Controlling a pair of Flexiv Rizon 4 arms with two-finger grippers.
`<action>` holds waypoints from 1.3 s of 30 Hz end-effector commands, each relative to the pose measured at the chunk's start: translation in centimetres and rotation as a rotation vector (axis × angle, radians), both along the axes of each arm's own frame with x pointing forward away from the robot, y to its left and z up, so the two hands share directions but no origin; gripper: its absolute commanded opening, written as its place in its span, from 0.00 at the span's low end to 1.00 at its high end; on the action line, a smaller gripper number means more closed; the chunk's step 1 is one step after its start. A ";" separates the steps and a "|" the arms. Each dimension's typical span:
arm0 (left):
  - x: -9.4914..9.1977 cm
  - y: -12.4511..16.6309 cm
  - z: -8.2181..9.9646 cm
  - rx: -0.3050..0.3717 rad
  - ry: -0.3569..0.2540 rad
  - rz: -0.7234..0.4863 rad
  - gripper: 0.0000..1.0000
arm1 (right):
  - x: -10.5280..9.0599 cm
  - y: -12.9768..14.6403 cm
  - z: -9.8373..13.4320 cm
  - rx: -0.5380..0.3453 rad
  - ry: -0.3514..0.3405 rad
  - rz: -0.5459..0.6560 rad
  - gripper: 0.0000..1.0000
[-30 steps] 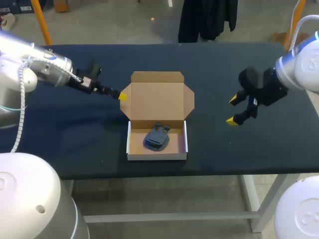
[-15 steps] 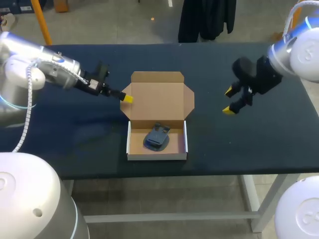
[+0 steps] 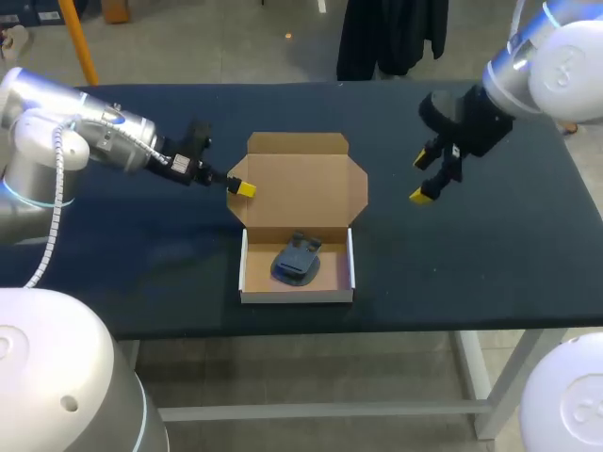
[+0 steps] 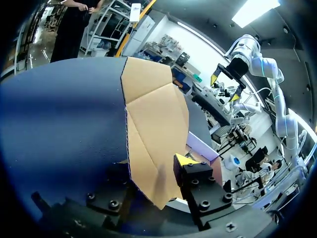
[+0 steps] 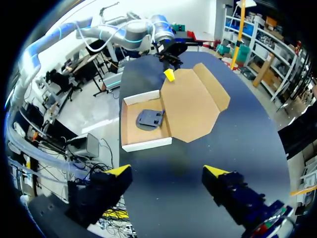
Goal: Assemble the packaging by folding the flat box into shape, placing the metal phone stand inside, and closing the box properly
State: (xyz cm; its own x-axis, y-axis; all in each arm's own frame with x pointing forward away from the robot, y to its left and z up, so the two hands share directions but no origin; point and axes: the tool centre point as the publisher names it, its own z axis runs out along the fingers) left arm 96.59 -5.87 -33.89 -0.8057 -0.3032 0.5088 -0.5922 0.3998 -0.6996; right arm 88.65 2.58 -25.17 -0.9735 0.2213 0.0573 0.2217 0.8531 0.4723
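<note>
Left hand (image 3: 241, 187) at box lid (image 3: 301, 188) corner

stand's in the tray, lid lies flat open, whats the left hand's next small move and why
Probably the left hand should close its fingers on the left side flap of the lid, since it is at that flap. The phone stand sits in the tray, the lid lies flat behind it, and the right hand hangs open, apart from the lid.

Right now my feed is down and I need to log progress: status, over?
Left gripper at box lid's left flap, grip unclear. Right gripper open, off to the side. Phone stand in tray, lid open. Nothing blocking.
</note>
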 end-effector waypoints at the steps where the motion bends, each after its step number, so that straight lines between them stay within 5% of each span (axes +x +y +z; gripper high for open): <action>1: -0.1 0.0 -0.3 -0.012 -0.007 -0.012 0.40 | 0.7 0.5 0.5 -0.008 0.043 0.023 1.00; 29: -0.8 -1.5 0.9 -0.101 -0.075 -0.060 0.24 | 1.0 1.6 1.1 -0.052 0.058 0.041 1.00; 35: -0.8 -1.6 1.1 -0.109 -0.082 -0.058 0.16 | 1.1 1.7 1.2 -0.058 0.059 0.042 1.00; 39: -0.9 -1.6 1.1 -0.116 -0.086 -0.060 0.02 | 1.1 1.8 1.0 -0.062 0.062 0.041 1.00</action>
State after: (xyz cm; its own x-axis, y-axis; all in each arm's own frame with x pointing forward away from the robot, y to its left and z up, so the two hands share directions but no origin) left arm 95.79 -7.61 -32.69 -0.8619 -0.1968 0.4673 -0.5070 0.3481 -0.7885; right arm 89.58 4.26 -24.24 -0.9771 0.1882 0.0994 0.2126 0.8869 0.4102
